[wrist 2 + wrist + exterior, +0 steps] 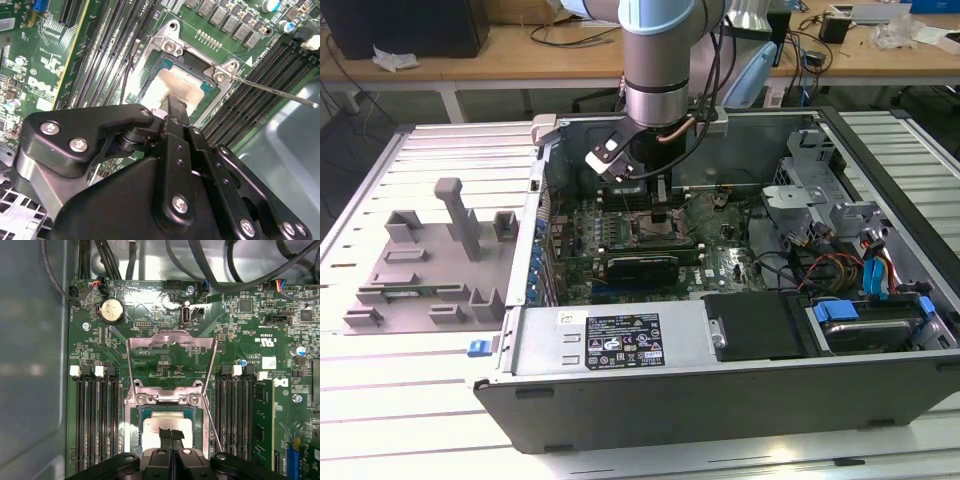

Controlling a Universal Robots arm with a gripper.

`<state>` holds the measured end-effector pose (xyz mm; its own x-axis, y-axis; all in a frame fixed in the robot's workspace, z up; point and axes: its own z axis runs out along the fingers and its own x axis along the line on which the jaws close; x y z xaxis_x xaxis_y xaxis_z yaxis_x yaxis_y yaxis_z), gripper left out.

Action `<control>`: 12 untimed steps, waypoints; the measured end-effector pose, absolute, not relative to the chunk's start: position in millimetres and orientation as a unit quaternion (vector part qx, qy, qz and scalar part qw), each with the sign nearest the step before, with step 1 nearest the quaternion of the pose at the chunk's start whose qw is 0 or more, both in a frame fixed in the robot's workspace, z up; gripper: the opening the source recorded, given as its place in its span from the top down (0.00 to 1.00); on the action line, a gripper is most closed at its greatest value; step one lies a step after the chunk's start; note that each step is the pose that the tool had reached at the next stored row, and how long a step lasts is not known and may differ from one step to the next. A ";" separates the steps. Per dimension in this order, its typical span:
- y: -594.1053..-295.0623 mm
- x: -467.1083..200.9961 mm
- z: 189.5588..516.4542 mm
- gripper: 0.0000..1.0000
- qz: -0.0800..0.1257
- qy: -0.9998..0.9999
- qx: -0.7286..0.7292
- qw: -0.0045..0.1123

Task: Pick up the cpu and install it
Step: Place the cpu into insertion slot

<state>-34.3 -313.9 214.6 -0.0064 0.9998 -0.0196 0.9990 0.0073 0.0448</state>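
The cpu (150, 427) (175, 85), a silvery square chip, lies flat inside the metal-framed socket (131, 440) on the green motherboard. The socket's load plate (170, 347) stands hinged open and its thin lever (270, 90) is swung out. My gripper (171, 436) (176, 102) hangs straight over the chip, its two black fingers pressed together with the tips at the middle of the metal top. In the exterior view my gripper (660, 215) reaches down into the open computer case (740, 390).
Black memory slots (95, 420) flank the socket on both sides. A long black expansion card (640, 265) lies in front of the socket. Drive cage and cables (840, 250) fill the case at the exterior view's right. A grey fixture tray (430, 270) sits outside it.
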 end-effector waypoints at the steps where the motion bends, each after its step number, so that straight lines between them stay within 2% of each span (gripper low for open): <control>1: -313.9 -34.3 212.4 0.89 0.009 0.709 0.705 0.023; 12: -313.9 -36.0 205.1 0.89 0.009 0.709 0.704 0.023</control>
<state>-36.0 -313.9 205.1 -0.0064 0.9998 -0.0199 0.9990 0.0073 0.0447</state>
